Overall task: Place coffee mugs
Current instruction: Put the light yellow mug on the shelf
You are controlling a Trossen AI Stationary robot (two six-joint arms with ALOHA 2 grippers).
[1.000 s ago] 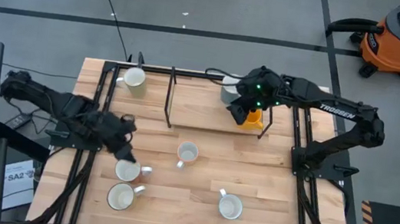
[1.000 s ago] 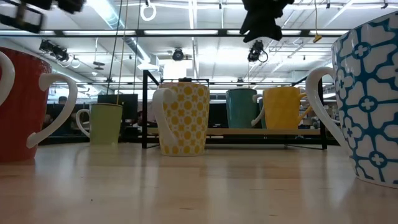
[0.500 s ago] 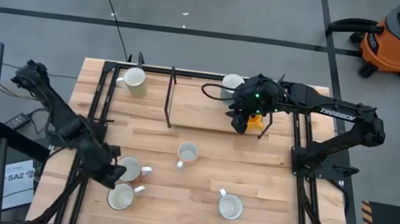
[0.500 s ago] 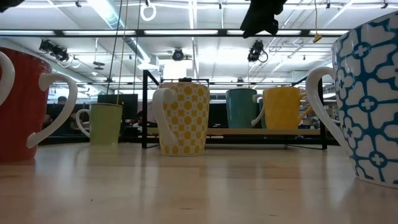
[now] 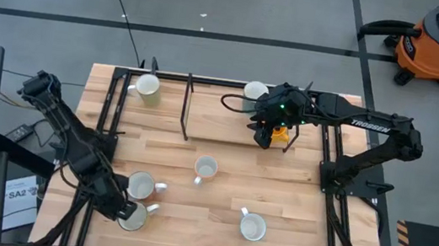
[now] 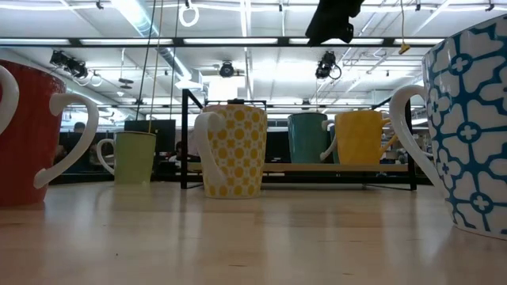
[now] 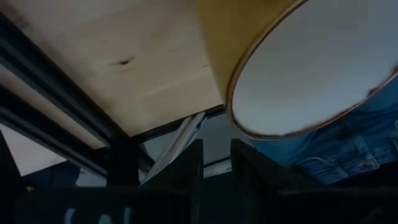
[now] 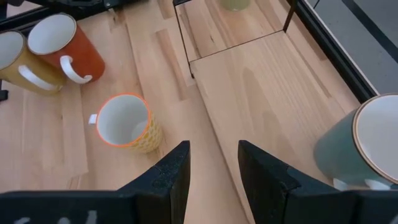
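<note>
Coffee mugs, round and ceramic, dotted the wooden table [image 5: 216,212]. Left pincer [image 5: 125,211], spread, reached the near-left mug [image 5: 133,216]; gripping seemingly came next. Right pincer [image 5: 267,136] hung spread, empty.

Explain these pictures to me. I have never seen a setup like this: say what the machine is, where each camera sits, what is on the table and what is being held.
The machine is two dark robot arms working at a wooden table. One picture looks straight down from above and one looks level across the tabletop. The other two come from cameras on the arms' wrists. Seven mugs are out: five on the table and two on a low rack at the back. The left gripper is close to a mug near the front edge. The right gripper hangs over the rack, above a yellow mug. Both grippers are open and hold nothing.
</note>
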